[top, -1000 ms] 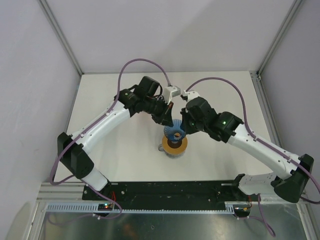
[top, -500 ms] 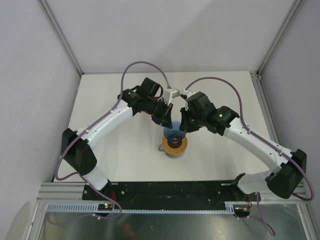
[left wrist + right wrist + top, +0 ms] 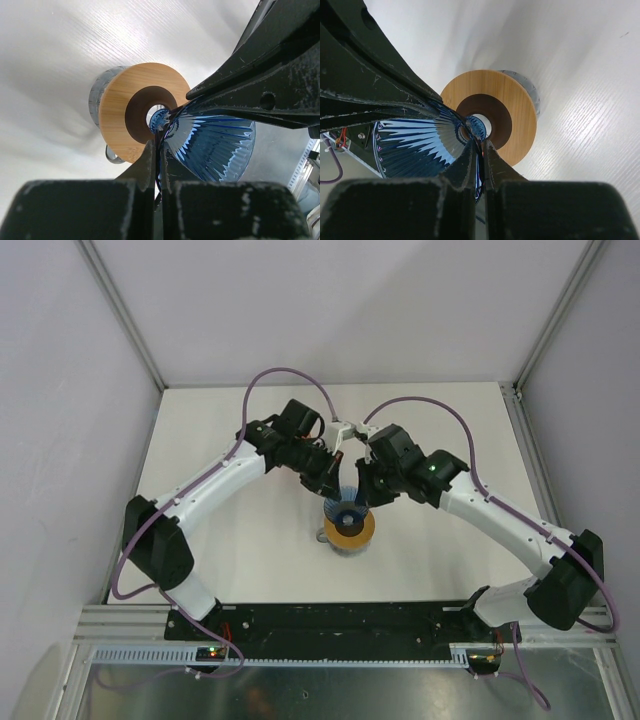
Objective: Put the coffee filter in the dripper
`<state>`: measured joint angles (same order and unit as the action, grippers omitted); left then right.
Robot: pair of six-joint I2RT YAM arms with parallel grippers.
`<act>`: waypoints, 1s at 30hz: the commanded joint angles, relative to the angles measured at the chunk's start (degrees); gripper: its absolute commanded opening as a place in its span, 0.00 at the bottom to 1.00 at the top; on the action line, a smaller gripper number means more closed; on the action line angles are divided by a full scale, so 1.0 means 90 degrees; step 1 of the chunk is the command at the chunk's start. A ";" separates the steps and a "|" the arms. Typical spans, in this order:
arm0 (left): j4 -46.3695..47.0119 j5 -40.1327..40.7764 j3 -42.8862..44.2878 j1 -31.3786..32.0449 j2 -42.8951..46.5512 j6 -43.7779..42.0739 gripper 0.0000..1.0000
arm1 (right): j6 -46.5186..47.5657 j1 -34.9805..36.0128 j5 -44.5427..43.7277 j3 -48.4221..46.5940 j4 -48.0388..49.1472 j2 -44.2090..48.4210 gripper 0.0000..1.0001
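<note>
The coffee filter, a blue translucent ribbed cone, hangs tilted just above the grey cup's wooden ring top (image 3: 350,531). My left gripper (image 3: 336,491) is shut on its wall from the left and my right gripper (image 3: 362,492) from the right. In the left wrist view the left gripper (image 3: 160,146) pinches the thin blue wall of the coffee filter, with the ring (image 3: 117,117) behind it. In the right wrist view the right gripper (image 3: 481,146) clamps the wall of the coffee filter in front of the ring (image 3: 517,102). The coffee filter is in view.
The grey cup (image 3: 99,92) stands mid-table, a small handle low on its side. White table (image 3: 230,540) lies all around it, closed in by white walls at the left, back and right. Both arms arch over the table's centre.
Both arms have shifted a little, the right forearm swinging left. The coffee filter stays clamped between the two grippers and sits slightly closer to the cup's ring.
</note>
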<state>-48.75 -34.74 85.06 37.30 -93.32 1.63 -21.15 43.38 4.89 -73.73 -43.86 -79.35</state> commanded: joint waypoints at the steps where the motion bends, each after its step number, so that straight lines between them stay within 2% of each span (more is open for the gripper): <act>1: 0.0163 -0.0689 0.0246 0.0050 0.0045 0.0094 0.00 | 0.0154 -0.0132 -0.0166 -0.0186 -0.0019 0.0036 0.00; 12: 0.0164 -0.0729 0.0418 0.0035 -0.0140 0.0102 0.00 | 0.0293 -0.0241 -0.0259 -0.0186 -0.0028 -0.0103 0.00; 30: 0.0168 -0.0715 0.0355 -0.0034 0.0185 0.0083 0.00 | 0.0337 -0.0243 -0.0067 -0.0186 0.0047 -0.0273 0.00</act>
<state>-47.37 -35.88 85.84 36.67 -95.26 1.98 -19.42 41.63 5.50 -73.76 -43.44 -80.25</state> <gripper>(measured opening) 0.017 0.054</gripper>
